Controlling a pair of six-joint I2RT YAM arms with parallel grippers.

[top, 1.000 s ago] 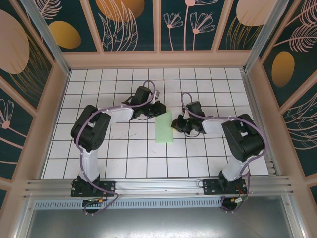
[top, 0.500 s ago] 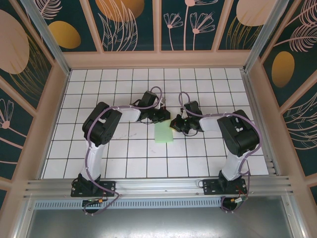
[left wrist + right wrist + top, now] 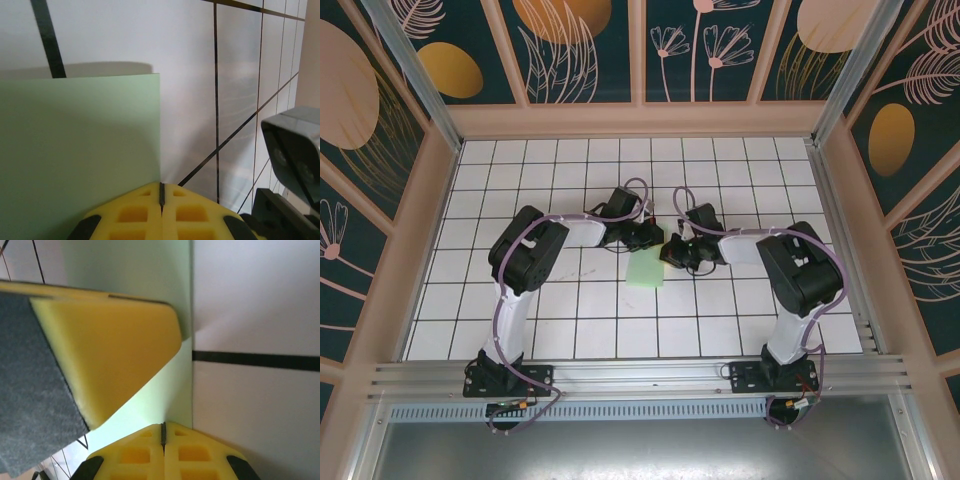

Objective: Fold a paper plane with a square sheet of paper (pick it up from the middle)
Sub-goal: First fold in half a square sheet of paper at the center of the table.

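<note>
The square sheet of paper (image 3: 645, 271) is pale mint green and looks like a short folded rectangle, with no paper plane shape to it. It lies mid-table. My left gripper (image 3: 653, 241) is shut at the sheet's right edge. In the left wrist view the sheet (image 3: 80, 150) runs right up to the closed yellow jaws of the left gripper (image 3: 161, 186). My right gripper (image 3: 668, 250) is shut on top of the same sheet (image 3: 167, 395), whose edge passes right of the seam of the right gripper (image 3: 163, 426). The left gripper's yellow finger (image 3: 110, 350) hangs just beyond.
White grid tiles (image 3: 580, 320) cover the table inside patterned walls (image 3: 640, 50). The two wrists nearly touch over the paper, and the right gripper's dark body (image 3: 295, 145) shows at the edge of the left wrist view. A metal rail (image 3: 640, 375) runs along the near edge.
The left gripper moved toward the near side at the paper's right edge and shut there. The right gripper edged left. The visible paper shortened from a long strip to a stubby rectangle.
</note>
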